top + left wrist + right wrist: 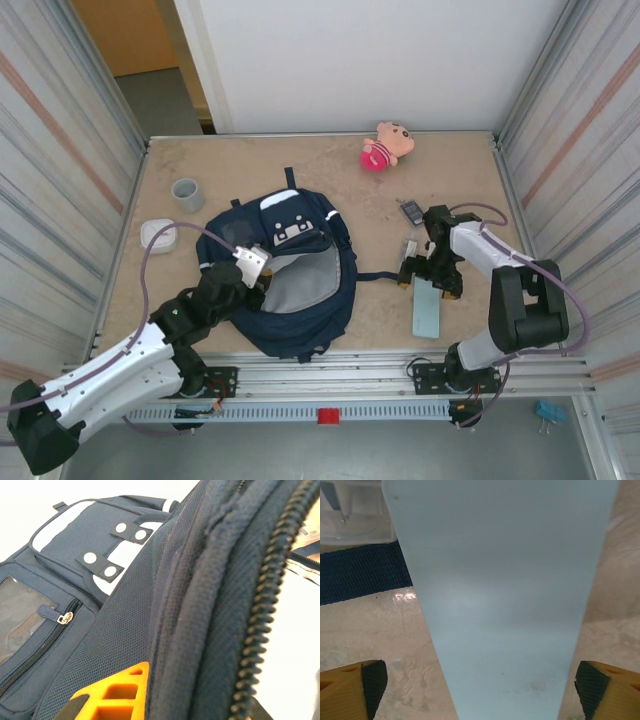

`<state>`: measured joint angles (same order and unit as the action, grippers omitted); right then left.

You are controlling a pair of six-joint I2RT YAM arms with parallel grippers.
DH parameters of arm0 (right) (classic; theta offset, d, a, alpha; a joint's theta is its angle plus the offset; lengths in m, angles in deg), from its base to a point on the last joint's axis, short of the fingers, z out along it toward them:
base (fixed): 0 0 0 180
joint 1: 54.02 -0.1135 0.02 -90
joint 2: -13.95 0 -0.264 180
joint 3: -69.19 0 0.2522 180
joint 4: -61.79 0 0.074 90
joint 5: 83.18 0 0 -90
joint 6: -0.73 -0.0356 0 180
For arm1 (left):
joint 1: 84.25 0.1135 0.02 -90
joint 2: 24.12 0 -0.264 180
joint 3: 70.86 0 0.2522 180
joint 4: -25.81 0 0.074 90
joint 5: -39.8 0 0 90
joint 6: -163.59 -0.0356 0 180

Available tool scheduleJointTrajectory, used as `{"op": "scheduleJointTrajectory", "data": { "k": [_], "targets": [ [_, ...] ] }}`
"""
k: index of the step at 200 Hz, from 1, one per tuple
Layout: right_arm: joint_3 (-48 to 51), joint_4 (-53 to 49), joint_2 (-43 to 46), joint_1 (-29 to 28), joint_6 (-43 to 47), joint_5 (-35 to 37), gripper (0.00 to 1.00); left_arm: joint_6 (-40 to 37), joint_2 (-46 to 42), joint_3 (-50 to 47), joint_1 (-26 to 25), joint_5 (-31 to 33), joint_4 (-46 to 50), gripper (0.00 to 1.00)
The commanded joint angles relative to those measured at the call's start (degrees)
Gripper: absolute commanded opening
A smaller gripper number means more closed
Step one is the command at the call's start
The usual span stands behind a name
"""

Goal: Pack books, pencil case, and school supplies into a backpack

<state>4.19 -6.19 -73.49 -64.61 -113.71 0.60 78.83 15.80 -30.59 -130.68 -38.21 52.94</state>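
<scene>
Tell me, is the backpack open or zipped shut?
Open: the backpack gapes, grey lining showing, left gripper pinching its rim.

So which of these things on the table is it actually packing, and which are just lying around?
For the job: backpack, pencil case, small dark gadget.
Just lying about: plush toy, grey cup, white box.

Table (250, 170): tan mottled top, evenly lit | back wall (380, 60): plain white | side panels (60, 150): ribbed, pale, striped, left and right | beyond far-left corner: grey floor (165, 100), ochre wall (130, 30) | front rail (330, 372): slotted aluminium
</scene>
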Motion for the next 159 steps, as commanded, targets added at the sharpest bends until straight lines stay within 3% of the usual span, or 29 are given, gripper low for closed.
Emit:
{"op": "scheduleJointTrajectory", "data": {
  "k": [1, 35, 93, 159],
  "targets": [
    [0.44, 0.77, -2.11, -0.40, -1.65, 0.36, 0.93, 1.56, -0.03, 1.32, 0.38, -0.23, -2.44, 0.00],
    [1.14, 1.81, -3.33, -0.40, -2.09, 2.45, 0.84, 1.71, -0.02, 2.45, 0.38, -0.99, -1.77, 0.00],
    [2.41, 3.15, -2.65, -0.31, -1.85, 3.80, 0.79, 1.54, 0.04, 3.71, 0.43, -1.75, -1.95, 0.00],
    [2.64, 6.03, 18.28, -0.44, -1.78, 1.73, 0.69, 2.59, -1.14, 8.06, 0.46, -2.60, 2.53, 0.00]
  ]
}}
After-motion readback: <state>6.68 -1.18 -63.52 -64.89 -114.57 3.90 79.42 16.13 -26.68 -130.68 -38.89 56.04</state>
